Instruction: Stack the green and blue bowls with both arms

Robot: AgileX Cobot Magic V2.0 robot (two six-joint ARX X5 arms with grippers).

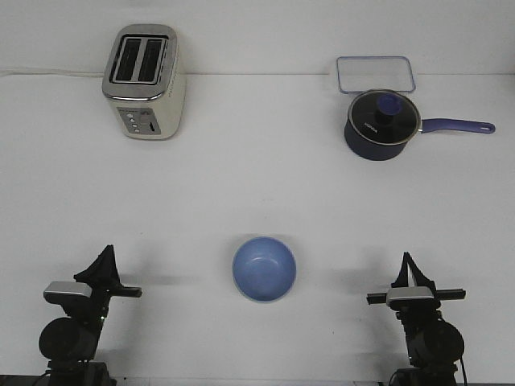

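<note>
A periwinkle blue bowl (264, 268) stands upright on the white table, near the front and midway between my two arms. No pale green bowl shows in the front view. My left gripper (105, 256) is at the front left, well away from the bowl, with its fingers drawn together to a point and nothing in them. My right gripper (408, 264) is at the front right, also away from the bowl, with its fingers together and empty.
A cream toaster (145, 80) stands at the back left. A dark navy saucepan (381, 125) with a glass lid and a long blue handle is at the back right. A clear rectangular container (376, 74) lies behind it.
</note>
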